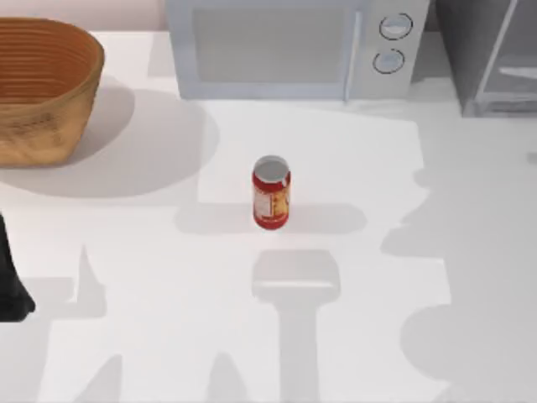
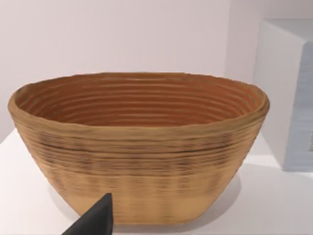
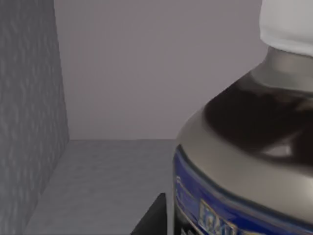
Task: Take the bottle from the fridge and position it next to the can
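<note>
The bottle [image 3: 244,147] stands inside the fridge [image 3: 29,122], seen close in the right wrist view: white cap, dark liquid at the shoulder, a blue label band below, grey walls and floor around it. A dark fingertip [image 3: 152,218] of the right claw sits just beside the bottle's base — whether that claw is wide, narrow or gripping, I cannot tell. From above, the fridge [image 1: 495,59] stands at the back right of the surface [image 1: 126,252], pale door panel swung open. The can [image 1: 271,192] stands upright mid-surface, well apart from it. The white microwave [image 1: 294,46] sits behind the can, a woven basket [image 1: 42,84] at the back left. The left wrist view faces that basket [image 2: 139,147] — one dark fingertip [image 2: 93,220] of the left claw shows, its opening impossible to tell.
</note>
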